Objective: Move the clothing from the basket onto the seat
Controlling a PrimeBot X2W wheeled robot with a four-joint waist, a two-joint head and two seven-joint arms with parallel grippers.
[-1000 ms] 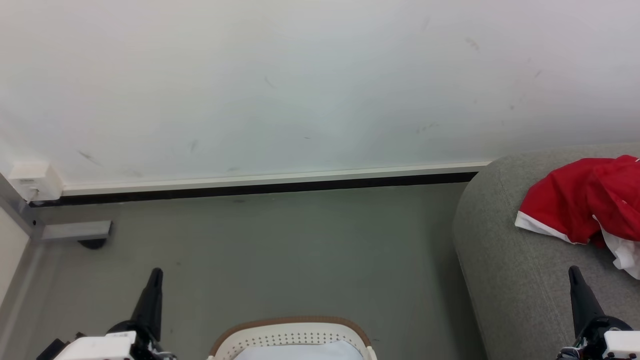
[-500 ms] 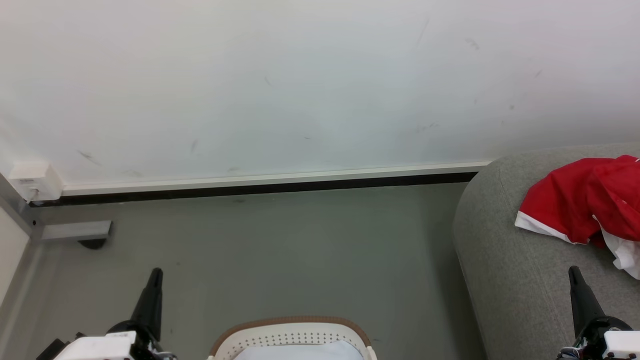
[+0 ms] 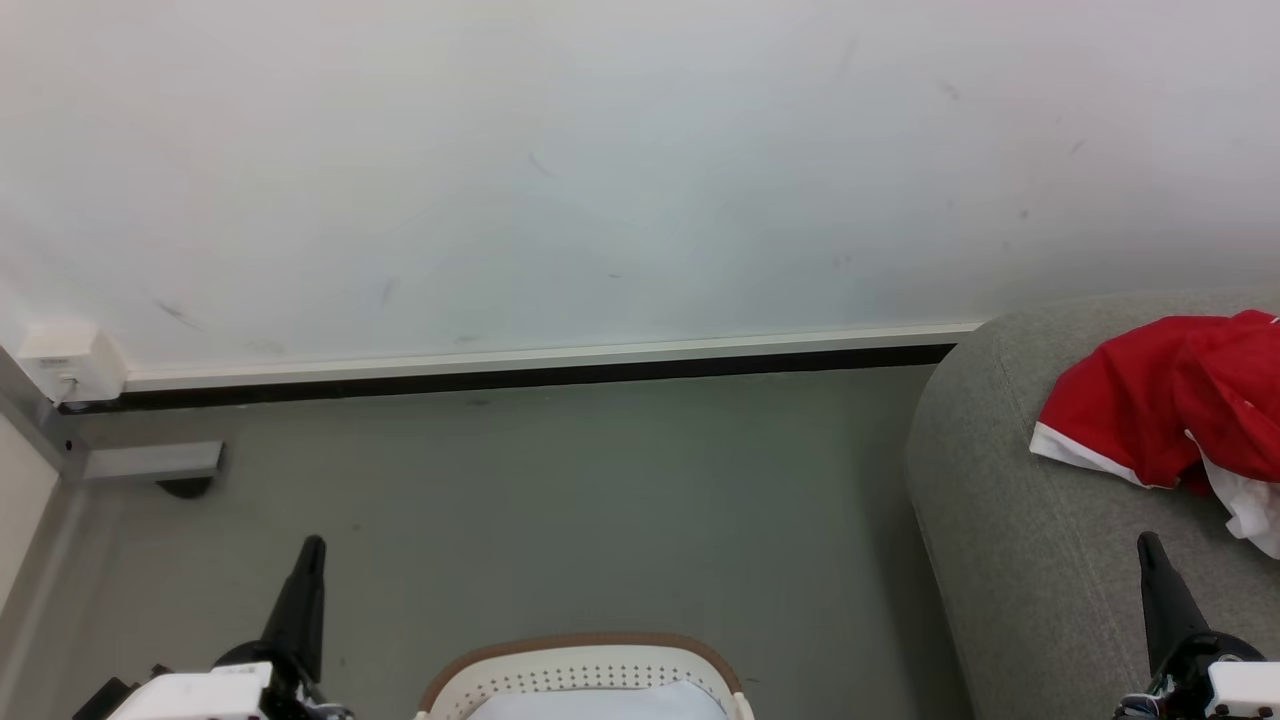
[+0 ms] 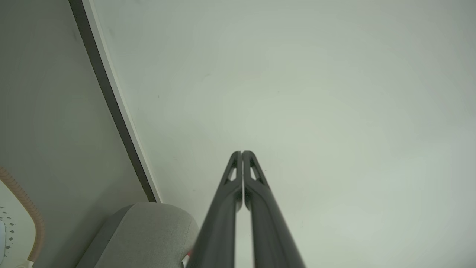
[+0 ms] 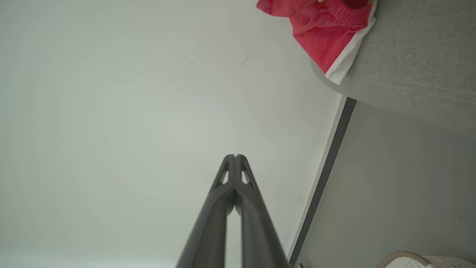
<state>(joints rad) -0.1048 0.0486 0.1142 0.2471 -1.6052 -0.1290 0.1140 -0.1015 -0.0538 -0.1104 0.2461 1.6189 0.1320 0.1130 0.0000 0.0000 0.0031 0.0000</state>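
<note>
The oval off-white perforated plastic basket (image 3: 580, 672) with its brown rim sits at the bottom centre of the head view. It lies between the two arms and is cut off by the lower edge, so only its far curve can be seen. It lies to the right of the left tool (image 3: 311, 548) and well to the left of the right tool (image 3: 1148, 546), so the left arm looks the nearer one. As far as the curve shows, the oval's long axis runs across the robot from left to right. The part of the basket in view holds plain pale padding (image 3: 600, 703). Whether any garment remains deeper inside cannot be told. The soft bright red clothing (image 3: 1160, 400) with white hem bands lies crumpled on the large light grey woven upholstered seat (image 3: 1010, 560), which stands to the robot's right. It is ahead of the right tool and slightly to its right, near the rounded end by the wall. The right wrist view shows a white-edged red fold (image 5: 319, 29) draped over that seat's (image 5: 416, 67) edge. Both tools have their long dark fingers pressed together with nothing between them, as each wrist view shows (left tool (image 4: 241, 153), right tool (image 5: 235, 156)), and both point up toward the scuffed white wall (image 3: 600, 150). Bare grey-green floor (image 3: 560, 500) separates basket and seat, so nothing seems to stand in the way of a carry to the right. A dark skirting (image 3: 500, 378) and a small white box (image 3: 62, 360) at the left corner are well apart from the work.
</note>
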